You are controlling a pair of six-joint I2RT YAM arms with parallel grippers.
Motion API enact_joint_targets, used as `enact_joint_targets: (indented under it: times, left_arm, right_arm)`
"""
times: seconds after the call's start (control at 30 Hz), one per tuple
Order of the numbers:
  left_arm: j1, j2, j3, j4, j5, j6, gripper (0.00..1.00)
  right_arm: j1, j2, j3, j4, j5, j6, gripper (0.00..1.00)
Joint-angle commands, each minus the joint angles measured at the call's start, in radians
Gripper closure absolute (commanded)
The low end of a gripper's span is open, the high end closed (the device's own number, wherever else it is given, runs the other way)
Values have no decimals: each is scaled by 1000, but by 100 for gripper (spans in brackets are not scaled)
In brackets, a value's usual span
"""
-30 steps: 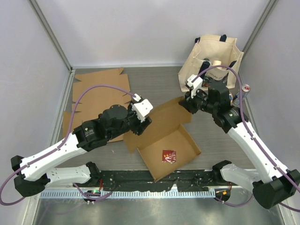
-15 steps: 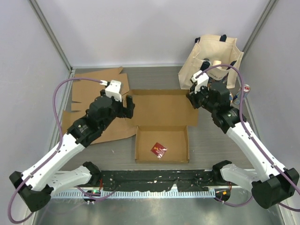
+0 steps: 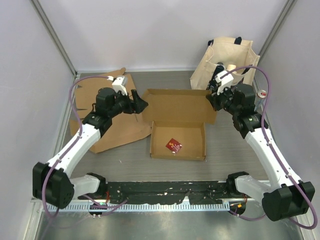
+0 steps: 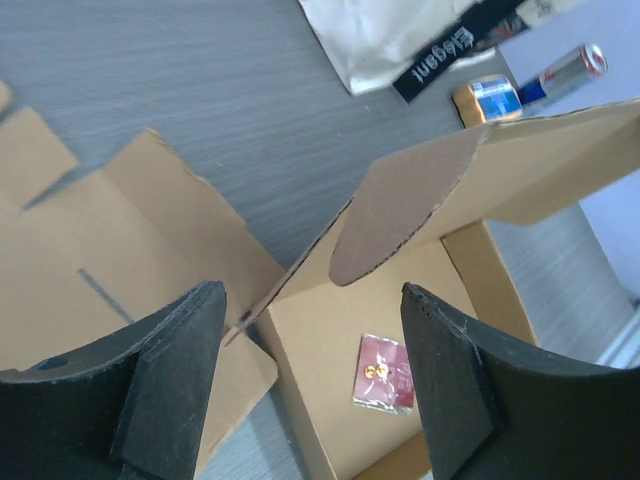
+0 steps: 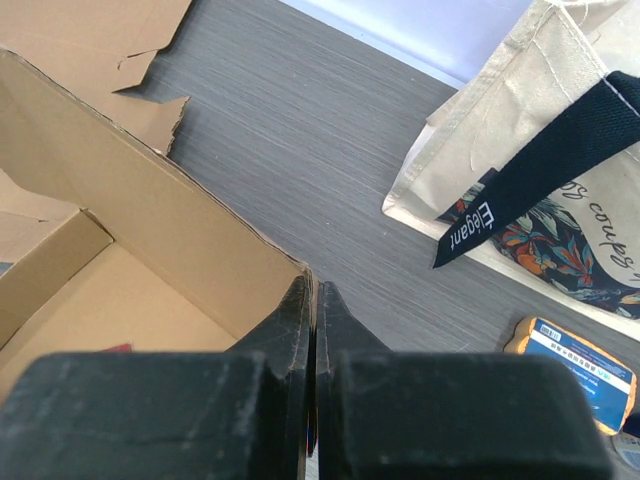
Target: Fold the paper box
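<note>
The brown paper box (image 3: 177, 141) lies open in the middle of the table, with a small red packet (image 3: 173, 145) inside its tray. Its lid (image 3: 177, 105) stands raised at the back. My right gripper (image 3: 212, 99) is shut on the lid's right corner, and the right wrist view shows the cardboard edge pinched between the fingertips (image 5: 313, 300). My left gripper (image 3: 138, 103) is open and empty just left of the lid's left end. In the left wrist view, the lid's rounded side flap (image 4: 400, 215) and the packet (image 4: 385, 372) show between its spread fingers (image 4: 170, 370).
Flat cardboard sheets (image 3: 107, 117) lie at the back left, partly under the left arm. A cream tote bag (image 3: 225, 62) stands at the back right. A can (image 4: 565, 72) and a blue pack (image 4: 490, 98) lie beside the bag.
The box has turned square and shifted right and back, and its lid has risen. My left arm swung toward the back left, staying by the lid's left end. My right gripper kept its hold.
</note>
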Motion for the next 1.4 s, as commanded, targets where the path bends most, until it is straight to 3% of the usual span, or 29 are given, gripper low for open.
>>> enact_joint_targets:
  times: [0.0,0.1,0.27,0.33,0.47,0.57,0.87,1.0,1.03,1.07,1.37]
  left_arm:
    - [9,105,44,138,160,23,27]
    - [6,187,101,100,159,52,33]
    - [3,248,156,47,144,91,57]
    - [0,232,144,46,108,88,64]
    - [-18,225,139,26,82,118,80]
    - [-19,234,141,10,90,141,86]
    - [-34,241,142,-3,156,186,90]
    - [-46,247,142,1,194,192,91]
    - [-48,248,142,0,196,193,91]
    - [-49,247,147,-6,197,196,91]
    - [-49,236,147,-6,208,203,91]
  right_arm:
    - [-24,12,22,94,-57,18,96]
    - [-30,25,24,101,-77,27,96]
    - [-30,31,28,92,-10,68,94]
    - [-30,29,42,74,47,139,86]
    - [-30,43,108,-90,91,205,43]
    - [-30,51,119,-153,30,169,33]
    - [-89,121,102,-121,-31,68,28]
    - [-298,243,114,6,-325,180,28]
    - [-310,270,131,5,-491,174,30]
    - [-317,297,154,3,-529,167,31]
    - [-343,377,119,121,-553,142,28]
